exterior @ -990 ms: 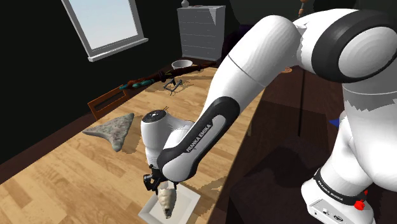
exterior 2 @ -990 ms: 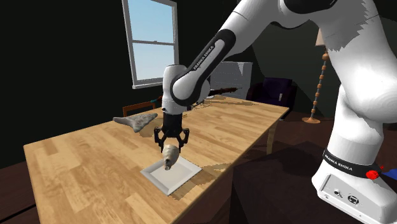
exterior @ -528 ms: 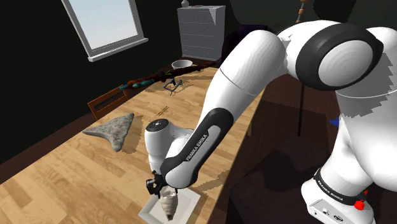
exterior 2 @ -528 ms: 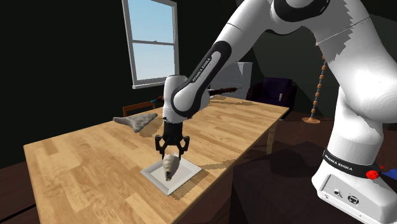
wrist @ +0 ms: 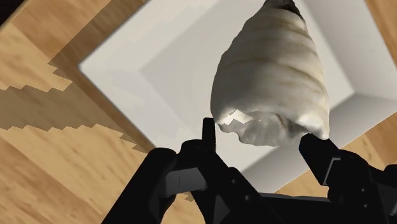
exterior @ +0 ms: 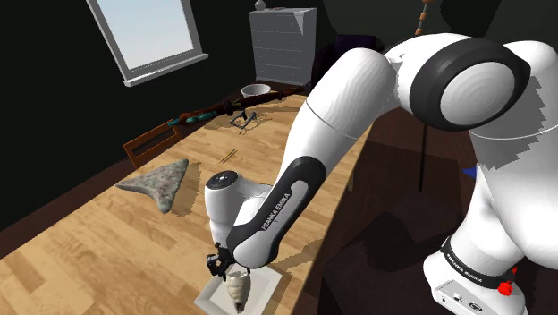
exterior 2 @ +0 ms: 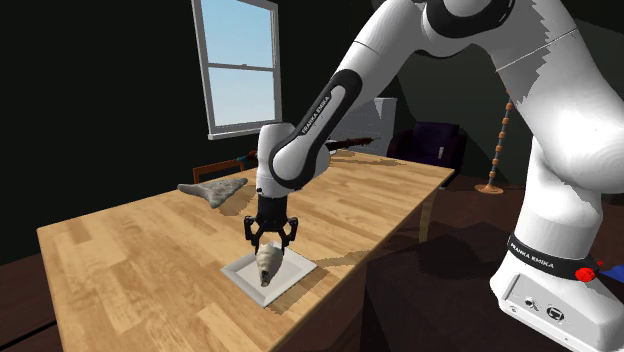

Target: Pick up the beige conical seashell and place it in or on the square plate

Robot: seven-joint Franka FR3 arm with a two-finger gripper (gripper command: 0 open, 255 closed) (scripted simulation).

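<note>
Where legible, FRANKA EMIKA [exterior: 268,213] above seashell [exterior: 236,288].

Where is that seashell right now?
In the second exterior view the seashell hangs tip-down, clasped in the hand, over the white square plate by the wooden table's edge nearest the robot's stand.

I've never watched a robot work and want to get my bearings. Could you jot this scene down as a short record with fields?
Surface: wooden table
Gripper: black, two fingers clasping the seashell's wide end
Seashell: beige, cone-shaped, pointed end down over the plate
Plate: white, square, near the table's edge
Shell touching plate: cannot tell
Also on table: grey pointed object, apart from the plate
</note>
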